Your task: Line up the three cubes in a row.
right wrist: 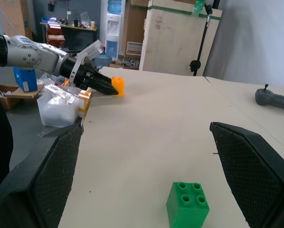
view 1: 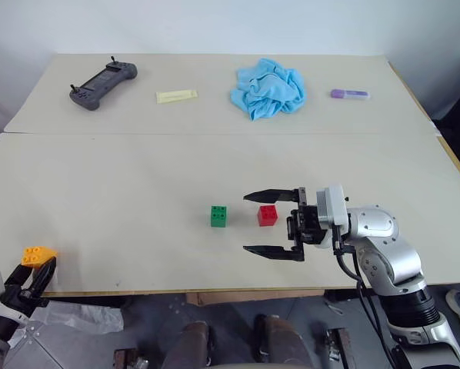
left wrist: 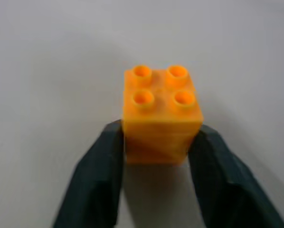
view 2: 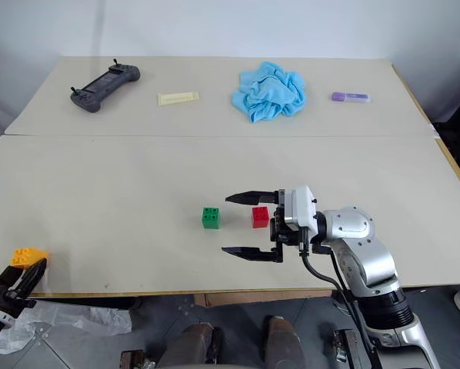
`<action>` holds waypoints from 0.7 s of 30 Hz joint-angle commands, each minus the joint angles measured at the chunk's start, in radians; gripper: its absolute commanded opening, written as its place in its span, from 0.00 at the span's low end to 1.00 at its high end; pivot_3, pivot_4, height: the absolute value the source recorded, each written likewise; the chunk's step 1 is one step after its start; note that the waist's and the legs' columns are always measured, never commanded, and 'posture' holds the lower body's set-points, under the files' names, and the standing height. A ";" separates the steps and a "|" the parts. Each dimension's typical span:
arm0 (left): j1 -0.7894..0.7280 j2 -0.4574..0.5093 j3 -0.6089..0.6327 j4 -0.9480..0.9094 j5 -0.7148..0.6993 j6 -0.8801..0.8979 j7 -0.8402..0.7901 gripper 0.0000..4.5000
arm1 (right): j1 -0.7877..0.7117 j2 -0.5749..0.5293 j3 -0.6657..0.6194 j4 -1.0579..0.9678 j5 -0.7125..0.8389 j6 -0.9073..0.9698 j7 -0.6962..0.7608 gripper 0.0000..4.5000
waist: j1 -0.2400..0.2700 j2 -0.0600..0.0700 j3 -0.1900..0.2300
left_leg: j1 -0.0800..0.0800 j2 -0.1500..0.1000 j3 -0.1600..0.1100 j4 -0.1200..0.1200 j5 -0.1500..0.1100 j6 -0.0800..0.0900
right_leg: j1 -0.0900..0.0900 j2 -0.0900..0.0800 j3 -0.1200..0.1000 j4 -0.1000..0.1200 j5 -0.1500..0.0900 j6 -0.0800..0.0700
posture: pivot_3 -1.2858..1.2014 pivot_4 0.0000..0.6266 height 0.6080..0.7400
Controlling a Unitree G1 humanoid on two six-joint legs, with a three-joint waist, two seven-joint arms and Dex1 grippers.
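Observation:
The orange-yellow cube (view 1: 38,254) is at the table's front left corner, and my left gripper (view 1: 36,267) is shut on it. In the left wrist view the two black fingers (left wrist: 97,175) press on the sides of that cube (left wrist: 161,114), studs up. The green cube (view 1: 219,216) and the red cube (view 1: 268,215) stand side by side on the near middle of the table, a small gap apart. My right gripper (view 1: 247,223) points left and is open. The red cube lies below its fingers, untouched, and the green cube (right wrist: 187,204) sits just past its fingertips.
Along the far side of the table (view 1: 122,184) lie a black controller (view 1: 103,83), a pale yellow strip (view 1: 177,96), a crumpled blue cloth (view 1: 267,88) and a purple capsule (view 1: 348,94). A seam (view 1: 215,134) runs across the table. A plastic bag (view 1: 76,317) lies below the front left edge.

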 commanded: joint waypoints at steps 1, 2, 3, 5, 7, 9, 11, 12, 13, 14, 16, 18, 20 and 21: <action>-0.006 0.045 0.008 -0.002 -0.036 -0.010 -0.056 0.33 | 0.013 -0.012 -0.014 -0.046 0.001 -0.016 -0.003 1.00 | 0.000 0.000 0.000 | 0.000 0.000 0.000 0.000 0.000 0.000 | 0.000 0.000 0.000 0.000 0.000 0.000 | 0.52 0.24 1.00; -0.011 0.057 0.007 0.001 -0.042 -0.012 -0.076 0.33 | 0.018 -0.015 -0.013 -0.047 -0.001 -0.018 -0.002 1.00 | 0.000 0.000 0.000 | 0.000 0.000 0.000 0.000 0.000 0.000 | 0.000 0.000 0.000 0.000 0.000 0.000 | 0.52 0.24 1.00; -0.035 0.103 -0.009 -0.013 -0.044 -0.032 -0.138 0.33 | 0.025 -0.025 -0.023 -0.042 -0.008 -0.024 -0.002 1.00 | 0.000 0.000 0.000 | 0.000 0.000 0.000 0.000 0.000 0.000 | 0.000 0.000 0.000 0.001 0.000 0.000 | 0.52 0.24 1.00; -0.079 0.208 -0.071 -0.067 -0.015 -0.068 -0.249 0.33 | 0.028 -0.045 -0.058 -0.019 -0.024 -0.029 -0.025 1.00 | 0.008 -0.001 0.000 | -0.001 0.000 0.000 0.000 0.000 0.000 | 0.000 0.000 -0.001 0.000 0.000 0.000 | 0.52 0.24 1.00; -0.179 0.324 -0.202 -0.143 -0.005 -0.046 -0.351 0.33 | 0.030 -0.063 -0.104 0.014 -0.031 -0.035 -0.056 1.00 | 0.021 -0.001 0.000 | -0.001 -0.001 -0.001 0.000 0.001 0.000 | 0.000 -0.001 -0.002 -0.001 0.000 0.000 | 0.52 0.24 1.00; -0.308 0.382 -0.332 -0.159 -0.021 0.001 -0.421 0.33 | 0.035 -0.071 -0.127 0.035 -0.041 -0.054 -0.063 1.00 | 0.027 0.002 0.000 | -0.001 -0.002 -0.002 0.000 0.001 0.000 | 0.001 -0.002 -0.002 -0.002 0.002 -0.002 | 0.52 0.24 1.00; -0.432 0.389 -0.444 -0.100 0.015 -0.011 -0.476 0.33 | 0.049 -0.082 -0.126 0.036 -0.043 -0.063 -0.045 1.00 | 0.021 0.007 -0.002 | 0.000 -0.003 -0.002 0.000 0.001 0.001 | 0.002 -0.002 -0.001 -0.001 0.003 -0.001 | 0.52 0.24 1.00; -0.496 0.385 -0.499 -0.056 0.038 -0.026 -0.508 0.33 | 0.057 -0.094 -0.122 0.031 -0.046 -0.067 -0.031 1.00 | 0.017 0.009 -0.002 | 0.000 -0.003 -0.001 0.000 0.001 0.001 | 0.001 -0.002 0.000 0.001 0.003 -0.001 | 0.52 0.24 1.00; -0.554 0.378 -0.547 -0.010 0.059 -0.041 -0.539 0.33 | 0.064 -0.102 -0.120 0.027 -0.049 -0.074 -0.022 1.00 | 0.010 0.009 -0.002 | 0.000 -0.003 0.000 -0.001 0.001 0.002 | 0.000 -0.001 0.000 0.003 0.003 -0.001 | 0.52 0.24 1.00; -0.607 0.368 -0.591 0.035 0.077 -0.052 -0.569 0.33 | 0.071 -0.108 -0.123 0.022 -0.046 -0.073 -0.019 1.00 | 0.001 0.009 -0.002 | -0.001 -0.003 0.000 -0.001 0.001 0.002 | -0.002 0.000 0.000 0.004 0.003 -0.001 | 0.52 0.24 1.00; -0.696 0.349 -0.671 0.137 0.125 -0.103 -0.635 0.33 | 0.082 -0.114 -0.130 0.012 -0.041 -0.070 -0.021 1.00 | -0.009 0.008 -0.002 | -0.004 -0.002 0.005 -0.002 0.001 0.001 | -0.010 0.003 -0.006 0.009 0.003 -0.001 | 0.52 0.24 1.00; -0.769 0.331 -0.727 0.240 0.167 -0.160 -0.690 0.33 | 0.092 -0.117 -0.135 0.003 -0.043 -0.072 -0.026 1.00 | -0.016 0.008 -0.002 | -0.004 -0.002 0.008 -0.002 0.001 0.001 | -0.012 0.004 -0.015 0.011 0.003 -0.002 | 0.52 0.24 1.00; -0.849 0.305 -0.773 0.362 0.208 -0.217 -0.735 0.33 | 0.114 -0.121 -0.143 -0.015 -0.046 -0.071 -0.037 1.00 | -0.020 0.008 -0.002 | -0.004 -0.002 0.012 -0.001 0.001 0.002 | -0.012 0.003 -0.022 0.011 0.002 -0.001 | 0.52 0.24 1.00; -0.904 0.285 -0.802 0.447 0.237 -0.252 -0.759 0.33 | 0.144 -0.125 -0.154 -0.037 -0.044 -0.068 -0.050 1.00 | -0.016 0.007 -0.002 | -0.004 -0.002 0.013 0.000 0.001 0.002 | -0.011 0.002 -0.022 0.011 0.002 -0.001 | 0.52 0.24 1.00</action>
